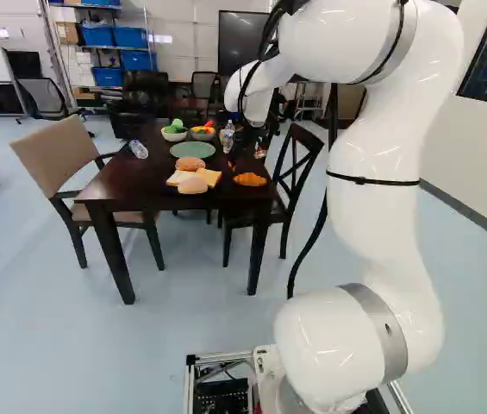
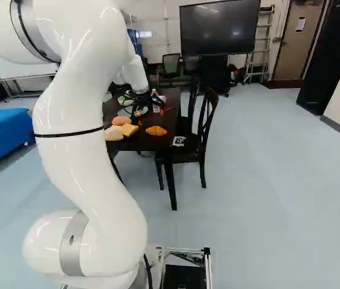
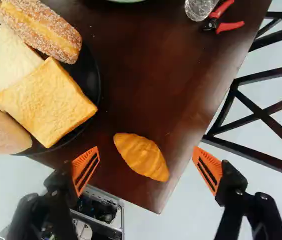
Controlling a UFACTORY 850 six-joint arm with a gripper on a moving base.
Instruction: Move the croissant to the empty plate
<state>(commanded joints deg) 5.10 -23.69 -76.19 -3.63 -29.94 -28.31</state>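
Hovering above bench (image 3: 145,65), gripper (image 2: 148,109) released, fingers wide apart, croissant (image 3: 141,156) lying between them; black plate (image 3: 93,81) with breads (image 3: 46,102) nearby, green plate (image 1: 193,149) farther ahead

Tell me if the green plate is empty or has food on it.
Empty: the green plate shows a bare surface, and the croissant lies on the table instead.
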